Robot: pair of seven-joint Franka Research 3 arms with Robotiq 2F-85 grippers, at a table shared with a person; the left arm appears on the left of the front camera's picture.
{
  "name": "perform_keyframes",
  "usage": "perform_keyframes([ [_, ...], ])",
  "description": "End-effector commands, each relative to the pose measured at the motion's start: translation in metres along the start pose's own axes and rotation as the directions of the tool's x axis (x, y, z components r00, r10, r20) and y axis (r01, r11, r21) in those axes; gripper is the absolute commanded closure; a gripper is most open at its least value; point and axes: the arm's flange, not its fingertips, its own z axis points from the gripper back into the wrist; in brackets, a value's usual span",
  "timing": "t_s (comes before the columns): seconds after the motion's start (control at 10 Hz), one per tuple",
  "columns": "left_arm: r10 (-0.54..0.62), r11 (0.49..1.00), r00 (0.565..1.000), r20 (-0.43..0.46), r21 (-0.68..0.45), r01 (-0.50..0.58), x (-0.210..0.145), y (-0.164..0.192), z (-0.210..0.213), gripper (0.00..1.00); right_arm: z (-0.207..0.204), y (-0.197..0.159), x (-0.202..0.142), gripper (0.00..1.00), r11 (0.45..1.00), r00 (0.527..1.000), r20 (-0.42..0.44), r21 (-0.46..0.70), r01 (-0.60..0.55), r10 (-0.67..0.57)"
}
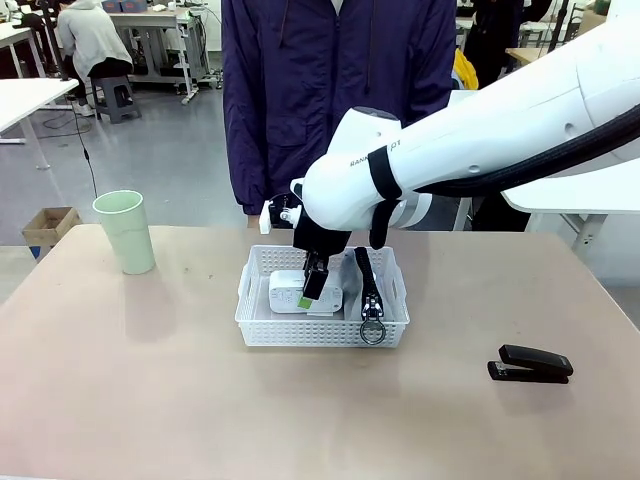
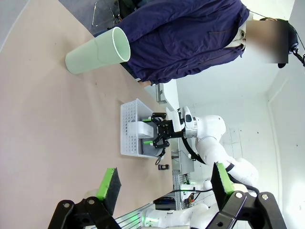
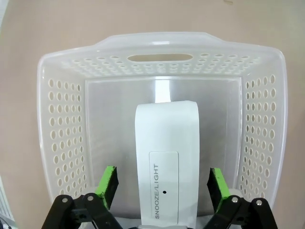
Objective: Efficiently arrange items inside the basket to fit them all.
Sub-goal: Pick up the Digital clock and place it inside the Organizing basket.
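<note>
The white box, printed "SNOOZE/LIGHT", lay in the basket between the right jaws, which stood wide open, gripping nothing.

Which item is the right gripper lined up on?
The white flat rounded box, lying in the basket between the open fingers of the right gripper. The pouch lies beside it; cup and stapler sit outside.

We see a navy-jacketed person standing behind the beige table, a cardboard box on the floor at left.
</note>
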Motion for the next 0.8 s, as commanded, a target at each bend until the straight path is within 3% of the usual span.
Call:
perform_keyframes([
  [0.0, -0.020, 1.000, 1.000, 0.007, -0.020, 0.020, 0.001, -0.001, 0.000, 0.00, 0.015, 0.000, 0.005, 0.00, 0.999, 0.999, 0.021, 0.036, 0.040, -0.041],
  [0.2, -0.020, 1.000, 1.000, 0.007, -0.020, 0.020, 0.001, -0.001, 0.000, 0.00, 0.047, 0.020, 0.003, 0.00, 0.999, 0.995, 0.098, 0.028, 0.033, -0.036],
  [0.5, -0.020, 1.000, 1.000, 0.007, -0.020, 0.020, 0.001, -0.001, 0.000, 0.00, 0.137, 0.055, 0.003, 0.00, 0.997, 0.971, 0.241, -0.076, 0.021, -0.002],
  [0.6, -0.020, 1.000, 1.000, 0.007, -0.020, 0.020, 0.001, -0.001, 0.000, 0.00, 0.176, 0.065, -0.003, 0.00, 0.996, 0.971, 0.233, -0.065, 0.067, -0.050],
  [0.7, -0.020, 1.000, 1.000, 0.007, -0.020, 0.020, 0.001, -0.001, 0.000, 0.00, 0.210, 0.076, -0.019, 0.00, 0.983, 0.972, 0.170, -0.056, 0.173, -0.161],
])
